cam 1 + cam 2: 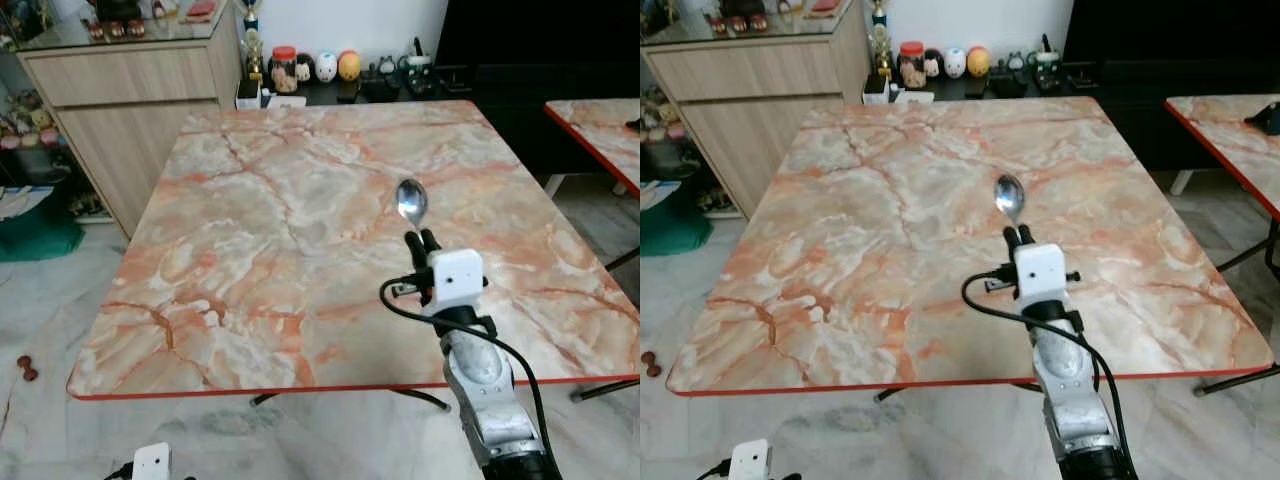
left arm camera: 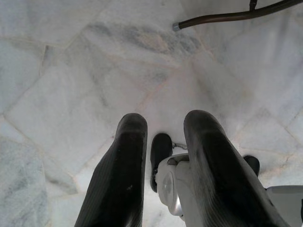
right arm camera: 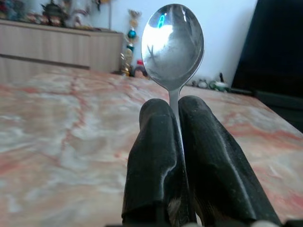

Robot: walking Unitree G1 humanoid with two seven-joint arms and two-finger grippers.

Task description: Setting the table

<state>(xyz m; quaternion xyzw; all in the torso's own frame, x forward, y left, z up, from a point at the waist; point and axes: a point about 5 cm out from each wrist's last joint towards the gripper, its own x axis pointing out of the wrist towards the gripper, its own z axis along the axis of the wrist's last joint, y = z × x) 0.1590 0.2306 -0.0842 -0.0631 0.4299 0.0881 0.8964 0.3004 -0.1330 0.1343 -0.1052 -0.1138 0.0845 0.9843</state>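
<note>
My right gripper (image 1: 423, 240) is shut on the handle of a silver spoon (image 1: 411, 203), and it holds the spoon over the right half of the marble table (image 1: 260, 230). The spoon's bowl (image 3: 172, 45) sticks out past the two black fingers (image 3: 156, 156) toward the far side of the table. The spoon's handle is hidden between the fingers. My left gripper (image 2: 163, 142) hangs low beside the table's near left corner, pointing down at the floor, with its fingers apart and nothing between them.
A wooden sideboard (image 1: 130, 90) stands at the far left. Jars and small figurines (image 1: 315, 68) line a dark low unit behind the table. A second marble table (image 1: 605, 130) stands at the right. A small red object (image 1: 26, 368) lies on the floor at the left.
</note>
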